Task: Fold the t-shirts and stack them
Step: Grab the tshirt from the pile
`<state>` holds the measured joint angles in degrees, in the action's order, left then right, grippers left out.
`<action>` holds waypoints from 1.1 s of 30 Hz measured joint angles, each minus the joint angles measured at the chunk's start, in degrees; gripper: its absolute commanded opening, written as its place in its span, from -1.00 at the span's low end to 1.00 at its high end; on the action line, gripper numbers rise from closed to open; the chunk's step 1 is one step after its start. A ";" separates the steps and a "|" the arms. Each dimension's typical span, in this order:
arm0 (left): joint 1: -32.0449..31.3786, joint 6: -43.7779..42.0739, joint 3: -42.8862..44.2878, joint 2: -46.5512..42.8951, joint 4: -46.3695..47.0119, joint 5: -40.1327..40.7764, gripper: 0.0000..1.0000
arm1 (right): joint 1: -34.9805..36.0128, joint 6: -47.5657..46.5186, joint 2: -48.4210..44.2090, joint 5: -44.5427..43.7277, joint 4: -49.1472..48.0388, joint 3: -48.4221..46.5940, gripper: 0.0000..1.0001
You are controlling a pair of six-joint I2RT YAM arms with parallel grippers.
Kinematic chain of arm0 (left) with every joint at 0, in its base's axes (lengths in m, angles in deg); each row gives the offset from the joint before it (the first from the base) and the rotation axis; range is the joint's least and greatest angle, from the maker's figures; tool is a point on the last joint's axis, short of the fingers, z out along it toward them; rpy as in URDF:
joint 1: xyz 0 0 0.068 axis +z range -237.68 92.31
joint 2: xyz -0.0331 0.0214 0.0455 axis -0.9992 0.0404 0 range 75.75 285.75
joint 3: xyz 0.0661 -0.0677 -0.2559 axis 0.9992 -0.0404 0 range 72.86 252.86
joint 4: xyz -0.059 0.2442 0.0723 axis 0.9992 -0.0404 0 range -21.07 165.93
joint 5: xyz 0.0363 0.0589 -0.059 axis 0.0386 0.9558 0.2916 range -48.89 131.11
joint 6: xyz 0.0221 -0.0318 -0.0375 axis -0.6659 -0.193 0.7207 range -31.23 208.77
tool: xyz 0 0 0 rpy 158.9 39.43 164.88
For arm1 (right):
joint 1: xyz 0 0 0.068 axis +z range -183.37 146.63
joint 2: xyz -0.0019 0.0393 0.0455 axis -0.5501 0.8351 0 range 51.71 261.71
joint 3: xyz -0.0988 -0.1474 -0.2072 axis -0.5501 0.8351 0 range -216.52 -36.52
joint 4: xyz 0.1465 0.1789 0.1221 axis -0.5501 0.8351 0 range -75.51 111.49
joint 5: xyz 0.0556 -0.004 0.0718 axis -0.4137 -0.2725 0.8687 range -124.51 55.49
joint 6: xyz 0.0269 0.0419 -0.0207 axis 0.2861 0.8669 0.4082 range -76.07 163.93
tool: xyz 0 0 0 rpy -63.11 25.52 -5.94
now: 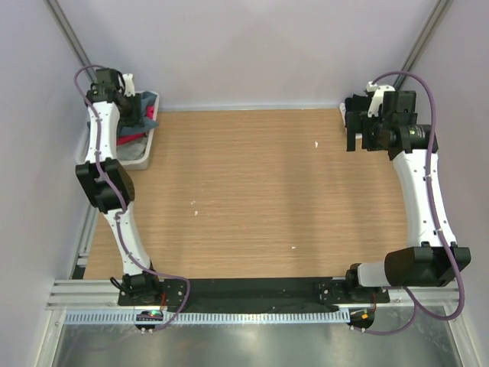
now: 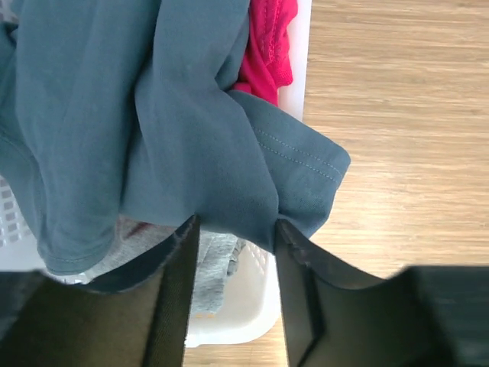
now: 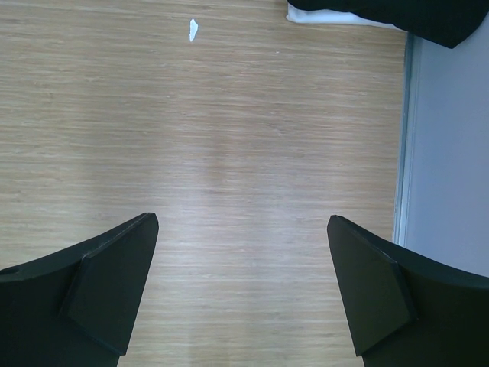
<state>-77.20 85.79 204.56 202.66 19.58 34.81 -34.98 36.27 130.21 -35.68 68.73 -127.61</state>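
Right, the slate blue-grey t-shirt (image 2: pixel 153 130) is the one in play. It sits heaped on top of the white mesh basket (image 2: pixel 252 306) at the far-left corner of the bench (image 1: pixel 252 191), with one hemmed sleeve spilling over the rim towards the open wood. Beneath it peeks the magenta-pink t-shirt (image 2: pixel 267 46), with a scrap of light grey t-shirt (image 2: pixel 218 267) lower in the basket. The left gripper (image 2: pixel 234 223) is right on the blue-grey cloth, its fingers standing half-closed with a fold bunched between the tips; real bite or mere contact, I can't tell. The shirt is a crumpled lump with no clear long axis, lying straight ahead of that gripper. The right gripper (image 3: pixel 242 220) hangs spread wide over bare wood on the far-right side, well apart from the basket and holding nothing. My read: the left arm is the near one, this is the pick-out step, and the shirt wants lifting clear and carrying rightward onto open bench before any folding.
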 measured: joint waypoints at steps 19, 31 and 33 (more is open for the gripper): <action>-0.24 2.93 -1.16 -6.12 2.21 -7.52 -1.00 | -3.91 -1.05 -3.76 2.86 0.15 1.55 1.00; -10.78 9.77 8.57 -27.50 15.21 -22.77 -1.00 | -5.66 -1.09 -4.20 4.81 -0.44 0.59 0.99; -11.89 12.31 9.88 -29.33 17.14 -26.10 -1.00 | -5.88 -1.07 -4.28 5.01 -0.46 0.59 0.99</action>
<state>-89.09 98.10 214.44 173.33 36.71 8.71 -40.86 35.20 125.93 -30.68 68.27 -127.02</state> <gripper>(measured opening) 0.006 0.996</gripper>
